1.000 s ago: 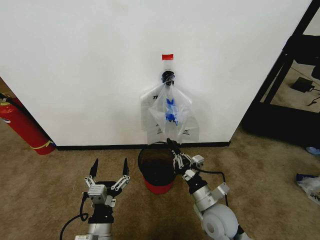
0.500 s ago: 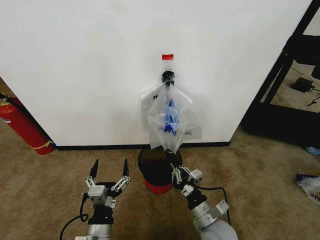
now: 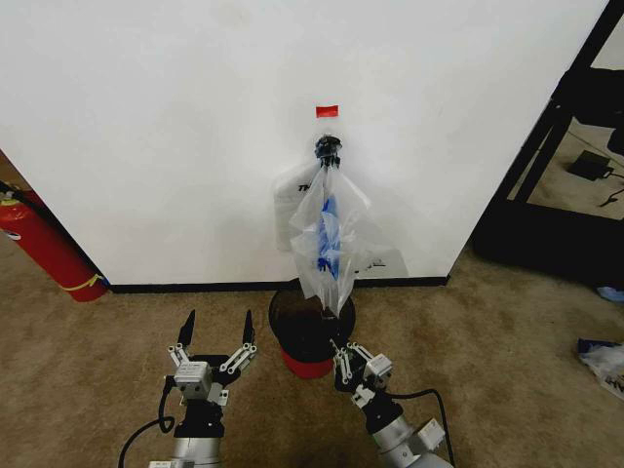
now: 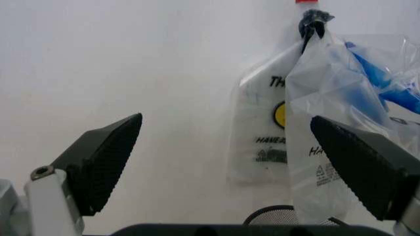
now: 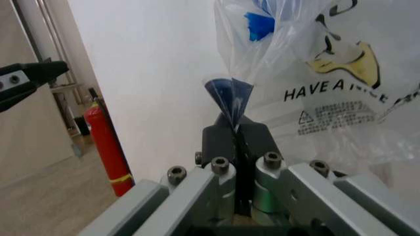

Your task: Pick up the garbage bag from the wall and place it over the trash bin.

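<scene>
The garbage bag (image 3: 327, 234), see-through with blue patches, hangs from a black hook (image 3: 327, 148) on the white wall (image 3: 146, 117) and is drawn out from it. My right gripper (image 3: 340, 347) is shut on a pinched blue-tinted fold at the bag's lower end, seen close in the right wrist view (image 5: 233, 129). Just below that fold stands the trash bin (image 3: 285, 314), black mesh with a red base. My left gripper (image 3: 217, 322) hovers open to the bin's left, holding nothing; its wrist view shows the bag (image 4: 328, 98) between the spread fingers (image 4: 98, 162).
A flat white printed bag bundle (image 4: 262, 123) hangs behind the garbage bag. A red fire extinguisher (image 3: 44, 244) leans at the wall's left. A black frame (image 3: 556, 127) rises at the right, with a loose bag (image 3: 604, 361) on the carpet.
My right gripper has drawn back toward me with the bag's lower end, stretching the bag away from the wall and narrowing it. The left arm has stayed put.
</scene>
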